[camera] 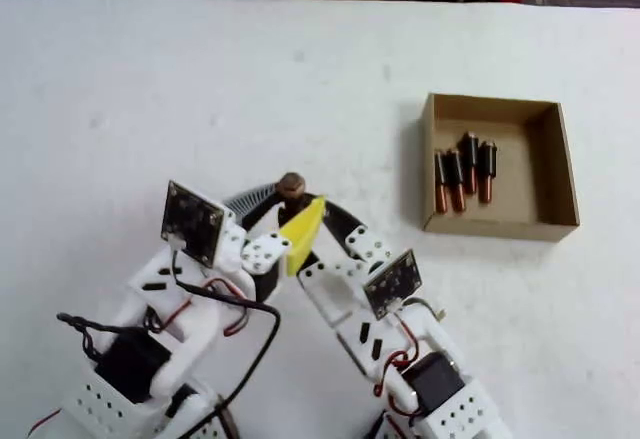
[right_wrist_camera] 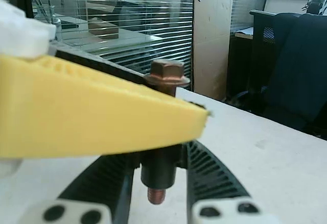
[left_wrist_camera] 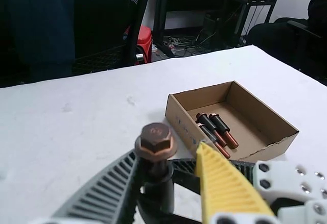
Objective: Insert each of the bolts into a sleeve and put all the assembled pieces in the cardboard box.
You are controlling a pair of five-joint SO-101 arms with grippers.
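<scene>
Table [camera: 150, 79] with box [camera: 566, 159] toward its right. Right gripper [right_wrist_camera: 159, 157] clamped on upright sleeve [left_wrist_camera: 158, 188], centre-front, well apart from box. Left gripper [left_wrist_camera: 168, 151] jaws apart, straddling same sleeve. Four assembled pieces [camera: 462, 174] lie in box. Bolt [left_wrist_camera: 155, 140] partway in sleeve, head up, tip out the bottom.

Bright even light washes the white table [camera: 300, 79], shadows faint.

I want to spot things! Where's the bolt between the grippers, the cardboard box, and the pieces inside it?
bolt [left_wrist_camera: 156, 140]: left wrist view, on its hex head.
cardboard box [camera: 500, 229]: high view, on its near wall.
assembled pieces [camera: 456, 184]: high view, on one piece's shaft.
</scene>
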